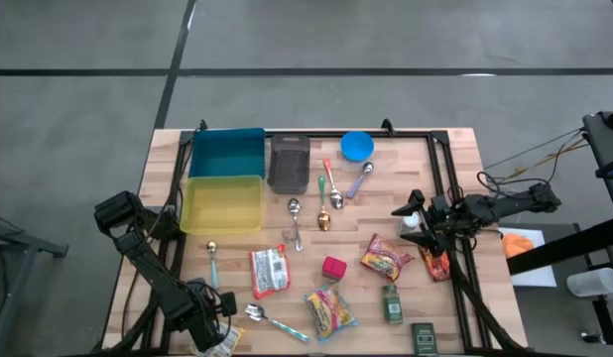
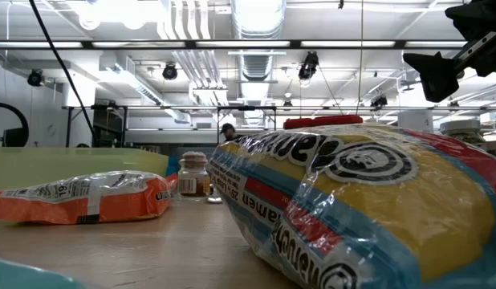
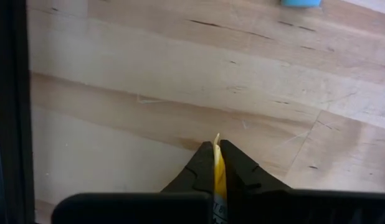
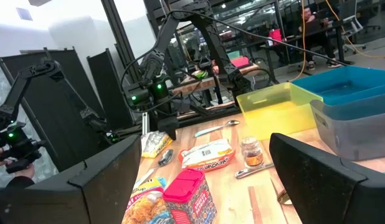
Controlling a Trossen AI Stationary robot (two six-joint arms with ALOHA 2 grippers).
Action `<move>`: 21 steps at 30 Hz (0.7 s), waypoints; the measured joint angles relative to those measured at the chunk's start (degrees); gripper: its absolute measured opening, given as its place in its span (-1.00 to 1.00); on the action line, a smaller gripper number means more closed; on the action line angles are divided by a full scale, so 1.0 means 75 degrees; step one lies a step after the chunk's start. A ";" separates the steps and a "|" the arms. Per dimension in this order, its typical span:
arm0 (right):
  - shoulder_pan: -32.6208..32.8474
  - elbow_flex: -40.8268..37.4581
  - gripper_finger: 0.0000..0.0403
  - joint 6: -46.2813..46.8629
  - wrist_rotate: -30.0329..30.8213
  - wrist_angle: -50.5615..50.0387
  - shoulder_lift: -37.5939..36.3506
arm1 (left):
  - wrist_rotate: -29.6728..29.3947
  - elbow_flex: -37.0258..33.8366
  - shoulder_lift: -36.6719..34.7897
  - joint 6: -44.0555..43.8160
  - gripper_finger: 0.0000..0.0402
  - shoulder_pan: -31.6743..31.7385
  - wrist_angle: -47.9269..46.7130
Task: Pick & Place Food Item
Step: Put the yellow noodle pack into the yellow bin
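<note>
Yellow packet [image 3: 218,177] pinched edge-on in clenched left gripper [image 3: 217,163] at table's near-left corner; right gripper [image 4: 205,180] waits agape, right side.

The left claw [image 1: 219,340] hides most of a yellow packet [image 3: 218,177], only its thin edge showing. A noodle pack [image 2: 352,201] runs off the low view's edge.
</note>
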 joint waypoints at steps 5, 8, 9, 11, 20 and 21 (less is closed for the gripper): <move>0.0000 -0.0003 0.74 0.0000 -0.0001 0.0000 -0.0001 | -0.0120 0.0000 -0.0014 0.0060 -0.99 0.0001 0.0000; 0.0000 -0.0003 0.74 0.0000 -0.0002 0.0000 -0.0001 | -0.0236 0.0000 -0.0048 0.0239 -0.99 0.0001 0.0000; 0.0000 -0.0003 0.74 0.0000 -0.0001 0.0000 0.0001 | -0.0293 0.0000 -0.0073 0.0290 -0.99 0.0001 -0.0002; 0.0002 -0.0001 0.74 0.0000 -0.0001 0.0000 -0.0001 | -0.0435 0.0000 -0.0142 0.0388 -0.99 0.0001 -0.0007; 0.0000 -0.0002 0.74 0.0000 -0.0003 0.0000 -0.0001 | -0.1275 0.0120 -0.0478 0.0658 -1.00 0.0001 -0.0482; 0.0002 -0.0002 0.74 0.0000 0.0000 0.0000 0.0000 | -0.1353 0.0131 -0.0508 0.0662 -1.00 0.0001 -0.0547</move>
